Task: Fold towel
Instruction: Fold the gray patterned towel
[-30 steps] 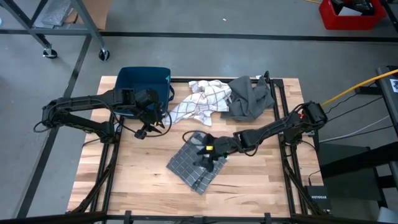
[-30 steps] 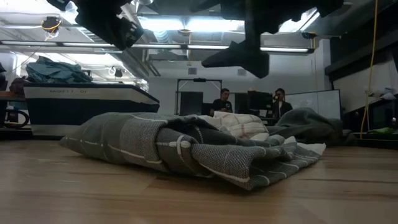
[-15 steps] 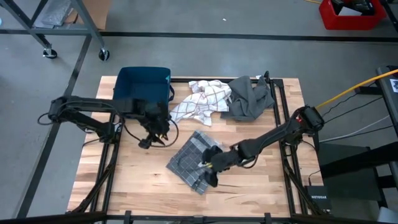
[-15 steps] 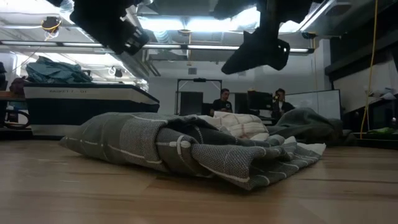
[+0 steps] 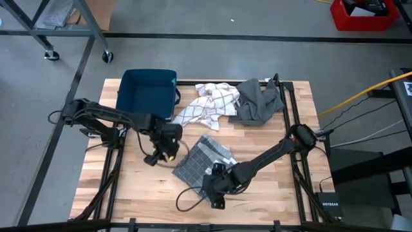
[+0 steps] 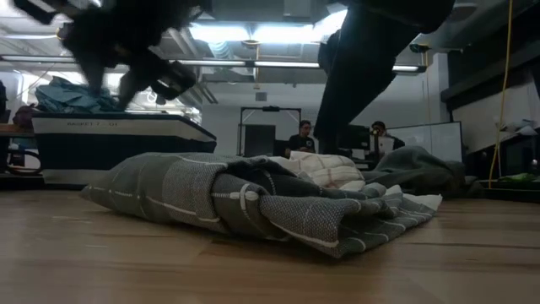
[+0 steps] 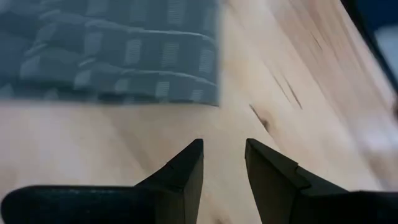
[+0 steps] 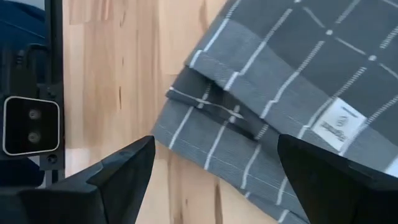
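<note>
Grey checked towel (image 5: 201, 164), partly folded, lay near bench (image 5: 135, 187) centre, toward front edge. Right tool (image 5: 214, 188) hung over towel's front corner, fingers spread wide, holding nothing. Left tool (image 5: 168, 149) sat just beside towel's left edge, fingers (image 7: 186, 177) part open w/ bare wood between, empty.

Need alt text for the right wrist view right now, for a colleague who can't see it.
A partly folded grey checked towel lies on the wooden table. The right gripper is open, its two dark fingers spread wide over the towel's corner.
</note>
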Motion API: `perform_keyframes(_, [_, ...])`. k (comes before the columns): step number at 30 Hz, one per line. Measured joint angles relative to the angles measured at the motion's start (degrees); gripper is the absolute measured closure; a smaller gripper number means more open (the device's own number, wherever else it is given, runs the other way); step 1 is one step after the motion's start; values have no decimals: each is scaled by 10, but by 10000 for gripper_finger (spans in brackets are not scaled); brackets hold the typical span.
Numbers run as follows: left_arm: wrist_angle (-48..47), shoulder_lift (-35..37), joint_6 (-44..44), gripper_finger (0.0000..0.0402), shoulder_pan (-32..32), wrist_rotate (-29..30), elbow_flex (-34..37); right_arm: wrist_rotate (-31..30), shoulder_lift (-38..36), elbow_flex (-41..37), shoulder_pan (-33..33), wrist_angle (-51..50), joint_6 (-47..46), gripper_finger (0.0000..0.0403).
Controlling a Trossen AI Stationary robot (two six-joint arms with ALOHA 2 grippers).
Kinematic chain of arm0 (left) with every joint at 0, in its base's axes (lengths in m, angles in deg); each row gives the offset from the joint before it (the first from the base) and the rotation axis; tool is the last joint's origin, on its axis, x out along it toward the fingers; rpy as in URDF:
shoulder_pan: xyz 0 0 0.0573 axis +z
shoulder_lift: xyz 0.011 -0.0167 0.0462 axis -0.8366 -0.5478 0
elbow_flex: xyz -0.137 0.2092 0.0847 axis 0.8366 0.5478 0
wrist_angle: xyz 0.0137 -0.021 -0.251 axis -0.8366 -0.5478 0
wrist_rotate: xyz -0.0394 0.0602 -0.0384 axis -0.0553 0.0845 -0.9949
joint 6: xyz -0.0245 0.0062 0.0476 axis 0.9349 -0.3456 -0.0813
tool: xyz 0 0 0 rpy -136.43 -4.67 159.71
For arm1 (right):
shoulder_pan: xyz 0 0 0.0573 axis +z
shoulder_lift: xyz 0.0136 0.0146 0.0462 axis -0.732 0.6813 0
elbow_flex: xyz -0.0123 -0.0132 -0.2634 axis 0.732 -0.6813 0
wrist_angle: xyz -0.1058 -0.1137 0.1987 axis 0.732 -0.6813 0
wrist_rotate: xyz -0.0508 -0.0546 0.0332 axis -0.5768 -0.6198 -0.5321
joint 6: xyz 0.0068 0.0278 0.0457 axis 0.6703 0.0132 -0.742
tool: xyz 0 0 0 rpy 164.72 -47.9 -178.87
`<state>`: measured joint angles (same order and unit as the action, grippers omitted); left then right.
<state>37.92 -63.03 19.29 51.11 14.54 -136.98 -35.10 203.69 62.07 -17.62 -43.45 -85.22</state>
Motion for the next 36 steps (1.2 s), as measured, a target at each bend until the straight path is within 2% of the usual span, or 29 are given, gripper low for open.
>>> perform_keyframes(2, [-2,-9,-66,290,-24,2,0,-6,9,12,3,-3,0,59])
perform_keyframes(4, [-2,-18,-109,290,-49,30,0,-7,13,18,7,-4,0,59])
perform_keyframes(9, [1,-43,-147,290,-106,181,0,-17,14,20,6,-6,-1,59])
perform_keyframes(14, [30,-73,-147,290,-147,278,0,-17,14,20,5,-6,-1,59])
perform_keyframes(18, [46,-86,-99,290,-165,344,0,-17,14,20,5,-6,-1,59])
perform_keyframes(23, [42,-93,-91,290,-173,401,0,-18,14,20,6,-6,-2,59])
perform_keyframes(28, [33,-96,-77,286,-167,419,0,-18,14,20,5,-6,-2,59])
perform_keyframes(36, [41,-96,-71,227,-164,450,0,-18,14,20,5,-6,-2,59])
